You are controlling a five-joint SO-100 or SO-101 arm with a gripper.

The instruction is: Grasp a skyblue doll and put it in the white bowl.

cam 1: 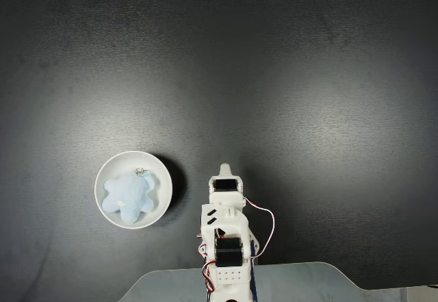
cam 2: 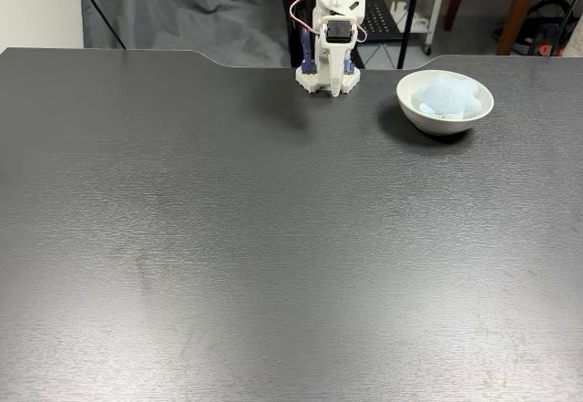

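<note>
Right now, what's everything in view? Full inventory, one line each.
skyblue doll: 1, pale blue, lying inside the white bowl, keyring clasp toward the bowl's far rim in the fixed view from above.
white bowl: 1, glossy white, on the table beside the arm, left of it in the fixed view from above.
table: 1, black, matte, bearing the bowl and the arm.
grey cloth: 1, grey, draped behind the table's far edge.
arm: 1, white with black motors and red wires, folded at the table edge.
gripper: 1, white, tucked close to the arm, holding nothing; jaws shut.
</note>
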